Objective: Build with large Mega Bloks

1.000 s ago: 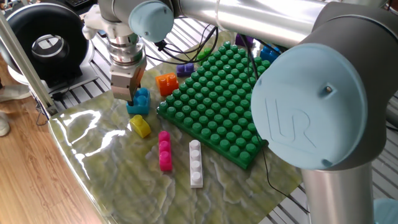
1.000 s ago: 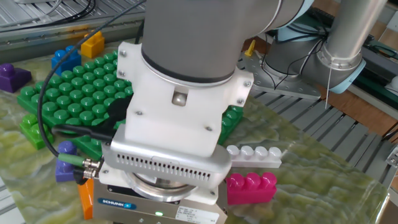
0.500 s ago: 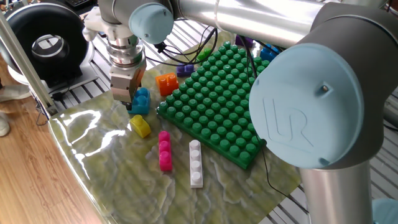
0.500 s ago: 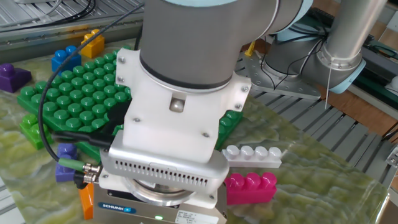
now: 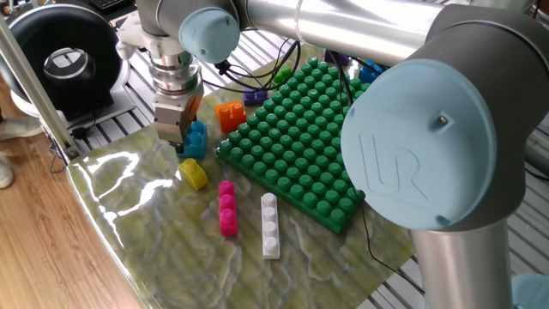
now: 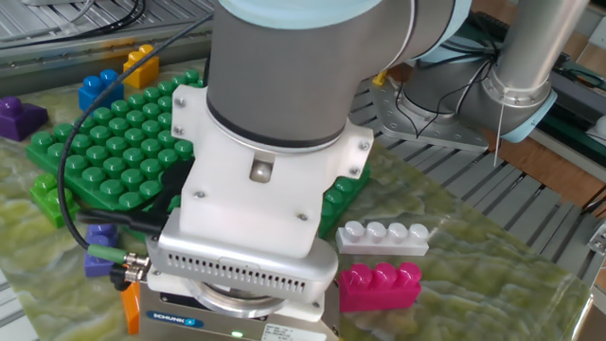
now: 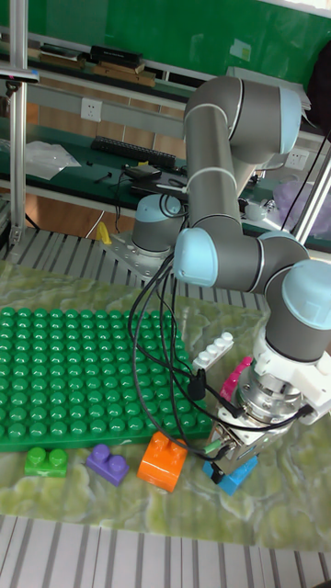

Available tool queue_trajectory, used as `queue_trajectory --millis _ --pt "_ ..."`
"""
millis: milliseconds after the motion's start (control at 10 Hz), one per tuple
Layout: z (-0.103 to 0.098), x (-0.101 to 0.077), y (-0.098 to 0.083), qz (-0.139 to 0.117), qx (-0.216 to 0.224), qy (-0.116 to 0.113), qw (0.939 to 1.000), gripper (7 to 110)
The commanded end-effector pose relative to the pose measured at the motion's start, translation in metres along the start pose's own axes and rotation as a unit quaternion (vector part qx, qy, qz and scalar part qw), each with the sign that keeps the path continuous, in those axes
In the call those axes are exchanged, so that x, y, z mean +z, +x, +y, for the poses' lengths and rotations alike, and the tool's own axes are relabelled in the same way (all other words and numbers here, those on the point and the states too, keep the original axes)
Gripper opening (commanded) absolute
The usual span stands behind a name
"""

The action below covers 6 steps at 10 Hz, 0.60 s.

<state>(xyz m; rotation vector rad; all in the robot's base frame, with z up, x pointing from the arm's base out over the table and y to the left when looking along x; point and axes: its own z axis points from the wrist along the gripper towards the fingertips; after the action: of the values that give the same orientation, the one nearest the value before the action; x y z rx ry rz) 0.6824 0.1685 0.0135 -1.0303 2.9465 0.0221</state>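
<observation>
At the near left corner of the green baseplate [image 5: 304, 137], the gripper [image 5: 176, 136] stands over the light blue brick [image 5: 195, 140], its fingers down beside it; whether they grip it cannot be told. The step looks like picking up this brick. Next would come a straight lift, then a carry onto the baseplate studs, clear of the orange brick [image 5: 229, 114] close by.

The arm reaches down over the mat's corner, wrist vertical, gripper [image 5: 178, 137] pointing straight down, its 2 fingers down beside the blue brick [image 5: 195, 140].
</observation>
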Motion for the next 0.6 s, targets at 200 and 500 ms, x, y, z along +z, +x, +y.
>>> queue_trajectory --millis 200,500 --pt "-0.0009 0.0049 0.0011 -0.001 0.005 -0.003 1.0 66" --pt "0.0015 0.0075 -0.0021 -0.003 0.01 -0.005 0.9999 66"
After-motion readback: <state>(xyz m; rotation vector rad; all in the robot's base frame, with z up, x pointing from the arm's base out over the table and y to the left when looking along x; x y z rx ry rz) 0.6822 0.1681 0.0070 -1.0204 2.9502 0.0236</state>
